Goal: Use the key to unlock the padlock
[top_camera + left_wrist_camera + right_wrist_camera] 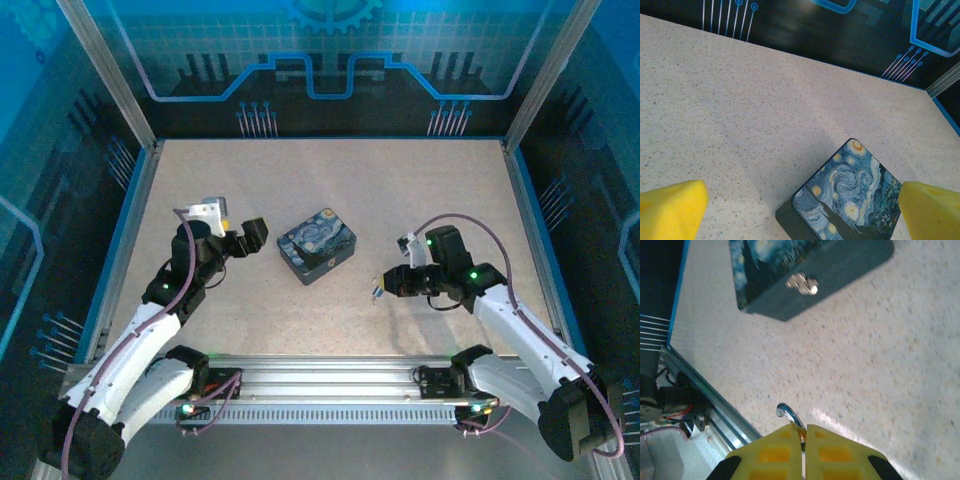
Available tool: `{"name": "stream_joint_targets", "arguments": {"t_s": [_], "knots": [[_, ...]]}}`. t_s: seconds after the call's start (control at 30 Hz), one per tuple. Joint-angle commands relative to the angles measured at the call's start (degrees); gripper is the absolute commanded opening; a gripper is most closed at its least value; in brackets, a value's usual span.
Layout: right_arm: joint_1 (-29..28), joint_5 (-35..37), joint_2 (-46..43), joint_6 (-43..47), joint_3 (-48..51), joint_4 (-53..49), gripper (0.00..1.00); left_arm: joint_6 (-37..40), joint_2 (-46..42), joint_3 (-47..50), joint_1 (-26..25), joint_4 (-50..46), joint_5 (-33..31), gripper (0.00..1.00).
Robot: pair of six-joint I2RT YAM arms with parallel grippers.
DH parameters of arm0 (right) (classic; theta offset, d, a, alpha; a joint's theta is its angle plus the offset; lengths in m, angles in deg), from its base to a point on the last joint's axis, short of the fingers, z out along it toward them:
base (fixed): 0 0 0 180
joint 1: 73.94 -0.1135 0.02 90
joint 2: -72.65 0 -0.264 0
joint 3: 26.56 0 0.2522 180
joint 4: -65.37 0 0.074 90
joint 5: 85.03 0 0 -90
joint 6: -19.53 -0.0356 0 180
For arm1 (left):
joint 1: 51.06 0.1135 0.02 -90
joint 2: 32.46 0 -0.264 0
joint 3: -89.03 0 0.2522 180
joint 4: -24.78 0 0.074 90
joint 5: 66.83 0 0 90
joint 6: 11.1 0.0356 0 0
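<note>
**Top external: right arm pinches a small metal bit, padlock already open**

On the speckled table (420,190), the dark blue swirl-patterned box (315,245) sits at centre. At its 9 o'clock the left gripper (250,238) hovers with fingers wide apart, holding nothing. At its 4 o'clock the right gripper (803,440) has its fingers pressed together on a small curved metal piece (787,414). That is the padlock's shackle, with one end free. I'd call this the step after unlocking; next, the padlock needs setting down. No writing is legible, and the box's silver clasp (802,284) is too blurred to read.
</note>
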Motion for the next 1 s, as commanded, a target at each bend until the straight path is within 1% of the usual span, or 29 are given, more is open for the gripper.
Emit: {"name": "stream_joint_targets", "arguments": {"t_s": [0.0,0.13,0.3,0.57,0.97], "knots": [[0.32,0.25,-1.22,0.13,-1.55,-7.22,0.07,1.23,-0.57,-0.18,0.54,2.40,-0.74,0.99],[0.29,0.98,-1.00,-0.16,-1.34,-9.40,0.07,1.44,-0.66,-0.24,0.50,2.35,-0.52,0.99],[0.04,0.56,1.40,-0.46,-0.78,-10.49,0.07,1.61,-0.68,-0.07,0.53,2.47,-0.65,0.99],[-1.53,0.57,8.53,-0.82,1.04,-5.27,0.07,0.77,-1.17,0.97,0.54,2.61,-0.36,0.99],[-5.21,0.42,19.11,-0.90,0.38,-0.04,0.08,-0.87,-3.23,2.24,0.53,1.61,0.16,0.99]]}}
